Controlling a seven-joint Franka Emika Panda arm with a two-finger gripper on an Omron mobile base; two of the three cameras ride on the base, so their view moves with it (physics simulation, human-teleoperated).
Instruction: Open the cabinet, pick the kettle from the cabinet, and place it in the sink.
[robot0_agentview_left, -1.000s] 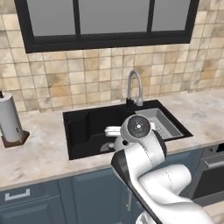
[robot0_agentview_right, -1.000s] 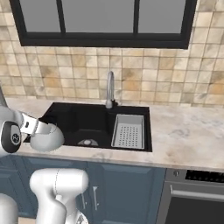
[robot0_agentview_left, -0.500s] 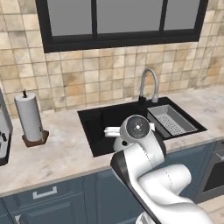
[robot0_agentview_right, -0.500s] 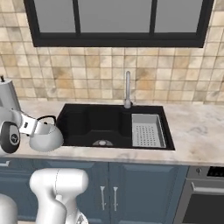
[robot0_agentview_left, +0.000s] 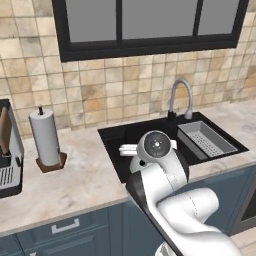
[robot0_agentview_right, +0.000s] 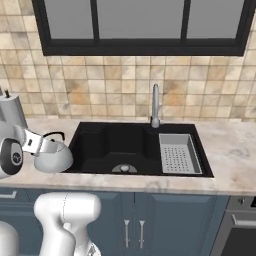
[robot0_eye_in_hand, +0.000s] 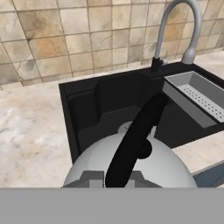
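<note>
**Kettle riding toward the sink on its handle**

The gripper (robot0_agentview_right: 31, 142) is pinching the kettle (robot0_agentview_right: 52, 156) by its arched black handle (robot0_eye_in_hand: 133, 141), jaws pressed together on it. In the right base view the kettle is hanging just above the counter (robot0_agentview_right: 227, 150), beside the left rim of the sink (robot0_agentview_right: 127, 145); the hand view is looking over its domed lid into the black basin, toward the faucet (robot0_eye_in_hand: 175, 30) and the grey strainer tray (robot0_eye_in_hand: 199, 98). The kettle is looking rigid, smooth and probably light. With 1 narrow hold on a rounded handle it is likely swinging or tipping, so a grip at the handle's crown, above the knob, seems safest.
</note>
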